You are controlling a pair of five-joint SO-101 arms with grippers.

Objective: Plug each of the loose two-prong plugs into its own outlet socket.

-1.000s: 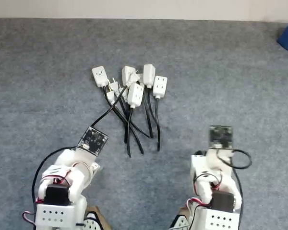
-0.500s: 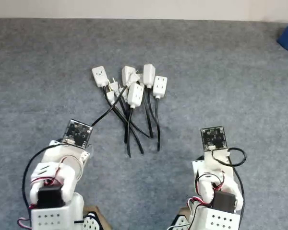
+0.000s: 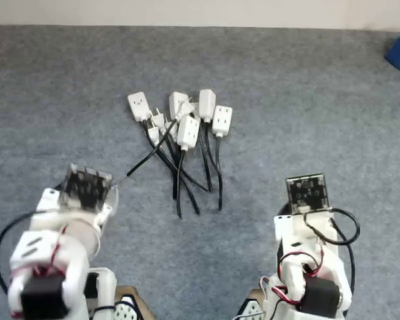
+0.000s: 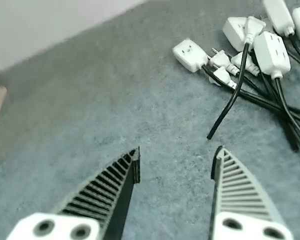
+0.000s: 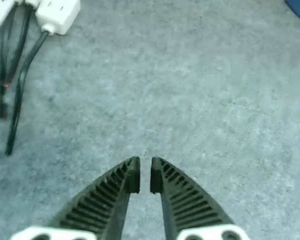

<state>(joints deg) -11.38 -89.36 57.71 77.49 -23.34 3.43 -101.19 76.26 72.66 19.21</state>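
1. At the left, the left pincer (image 4: 176,152) hangs over bare grey tabletop (image 3: 53,80) with its jaws spread wide and nothing between them.
2. Ahead of it and to its right lies the tangle. The leftmost outlet socket (image 3: 139,105) sits a little apart, with the loose plugs (image 3: 156,124) just beside it, their prongs bare.
3. Further right, four more sockets (image 3: 207,104) crowd together. Their black cords (image 3: 180,173) cross and trail back toward the arms.
4. By the look of it the task is at its opening. No plug is grasped, so the step in hand is the approach to the first one. The next move calls for the left pincer to reach a loose plug and close on its body, leaving the prongs free, while something steadies a socket.
5. At the right, the right pincer (image 5: 144,162) is over bare tabletop, well apart from the pile. It is closed to a thin slit and holds nothing, so it would need to open before bracing a socket.
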